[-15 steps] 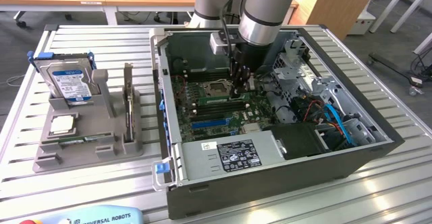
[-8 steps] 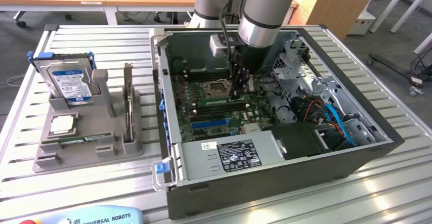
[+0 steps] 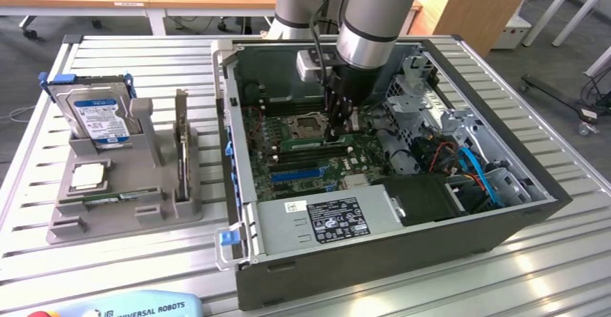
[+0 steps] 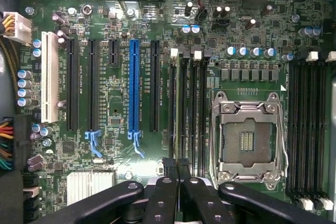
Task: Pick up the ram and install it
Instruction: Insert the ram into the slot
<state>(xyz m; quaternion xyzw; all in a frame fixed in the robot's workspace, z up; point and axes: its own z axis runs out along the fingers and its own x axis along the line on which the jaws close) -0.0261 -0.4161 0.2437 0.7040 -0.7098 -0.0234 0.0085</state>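
1. An open dark-grey desktop computer case (image 3: 401, 256) lies on its side at the centre of the exterior view, on a slatted aluminium table (image 3: 534, 274).
2. A silver-and-blue robot arm (image 3: 377, 16) comes down from the top centre, and its black gripper (image 3: 336, 134) reaches onto the green motherboard.
3. The ram (image 3: 303, 145), a thin green circuit-board stick, stands on edge among the memory slots at centre frame. It sits just below the square metal processor socket (image 3: 308, 125) and runs up to the fingertips.
4. In the wrist view the gripper (image 4: 176, 165) has its black fingers (image 4: 165, 192) clenched together. The tips are over the bank of black memory slots (image 4: 191, 114) beside the processor socket (image 4: 247, 140). I cannot tell whether they pinch the stick's edge or only press on it.
5. A long blue expansion slot (image 4: 134, 85) and a white one (image 4: 50, 77) lie on the far side of the memory slots from the socket.
6. At lower centre of the exterior view, the silver power supply box (image 3: 277, 235) carries a black label of certification marks that are too small to read.
7. At left, a grey plastic holder (image 3: 143, 210) props up a silver hard drive (image 3: 96, 113). Its blue-white label is illegible. A dark expansion card (image 3: 182, 134) stands upright beside it.
8. At the bottom left edge, a pale blue pendant (image 3: 134, 306) reads "UNIVERSAL ROBOTS".
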